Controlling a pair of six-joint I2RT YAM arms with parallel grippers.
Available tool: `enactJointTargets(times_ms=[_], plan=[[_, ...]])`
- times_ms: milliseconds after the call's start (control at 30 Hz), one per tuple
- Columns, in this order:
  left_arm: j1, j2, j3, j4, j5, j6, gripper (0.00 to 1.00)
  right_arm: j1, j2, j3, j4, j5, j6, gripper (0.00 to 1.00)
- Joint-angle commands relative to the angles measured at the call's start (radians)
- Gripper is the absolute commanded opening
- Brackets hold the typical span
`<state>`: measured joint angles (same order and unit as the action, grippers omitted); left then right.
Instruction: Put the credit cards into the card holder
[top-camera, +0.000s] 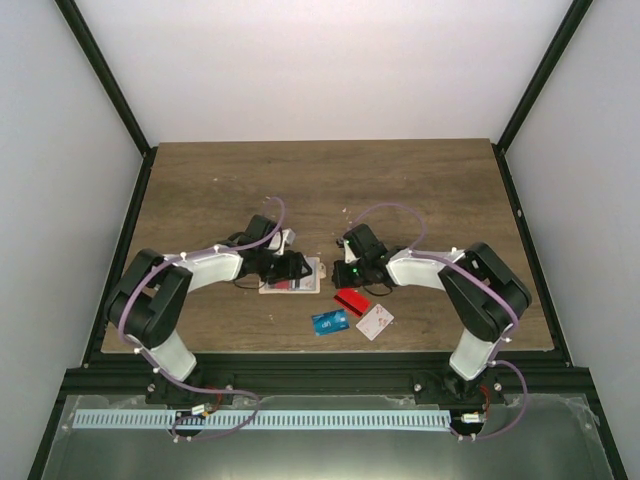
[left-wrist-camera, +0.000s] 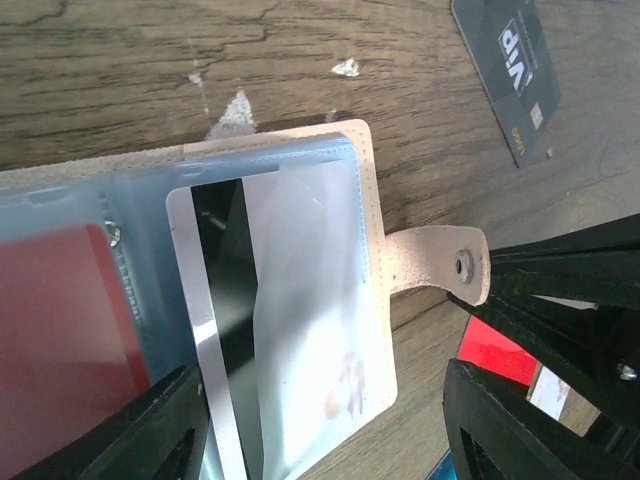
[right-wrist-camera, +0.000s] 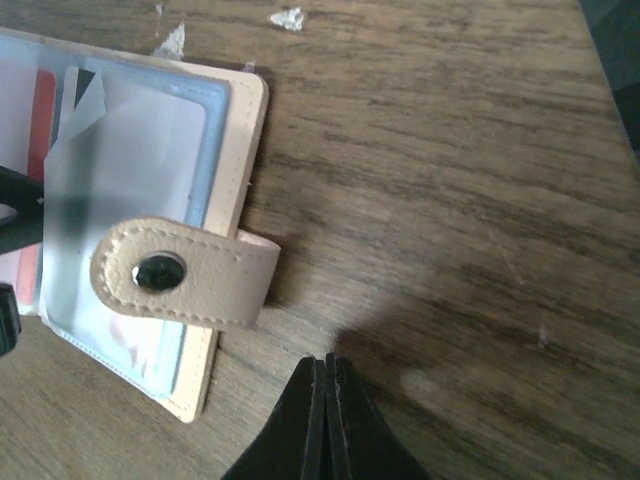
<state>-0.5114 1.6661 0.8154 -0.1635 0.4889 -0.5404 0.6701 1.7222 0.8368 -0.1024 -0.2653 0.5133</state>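
Left gripper (left-wrist-camera: 320, 400) is standing spread astride the open card holder (left-wrist-camera: 372, 180), where a black-striped card (left-wrist-camera: 215, 290) is sitting in a clear sleeve (partly, perhaps). Right gripper (right-wrist-camera: 325, 380) is sitting pressed together nearby. Red card (top-camera: 351, 300), blue card (top-camera: 329, 322) and dotted white card (top-camera: 375, 321) are lying loose at lower centre of the top view, awaiting insertion.
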Motion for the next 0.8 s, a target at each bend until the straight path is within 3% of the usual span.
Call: enactJointTargets(times_ms=[0, 167, 367, 600, 767], plan=[[-0.004, -0.045, 0.014, -0.061, -0.051, 0.039, 0.67, 0.002, -0.052, 0.022, -0.058, -0.024, -0.003, 0.01], [-0.004, -0.108, 0.025, -0.113, -0.120, 0.055, 0.63, 0.002, -0.102, 0.017, -0.021, -0.124, 0.014, 0.01], [-0.004, -0.155, 0.021, -0.146, -0.188, 0.072, 0.41, 0.002, -0.131, 0.015, 0.039, -0.213, 0.053, 0.01], [-0.004, -0.096, 0.002, -0.116, -0.210, 0.093, 0.13, 0.006, -0.067, 0.039, 0.100, -0.281, 0.105, 0.01], [-0.004, -0.053, -0.003, -0.087, -0.193, 0.104, 0.04, 0.021, 0.003, 0.070, 0.107, -0.297, 0.120, 0.06]])
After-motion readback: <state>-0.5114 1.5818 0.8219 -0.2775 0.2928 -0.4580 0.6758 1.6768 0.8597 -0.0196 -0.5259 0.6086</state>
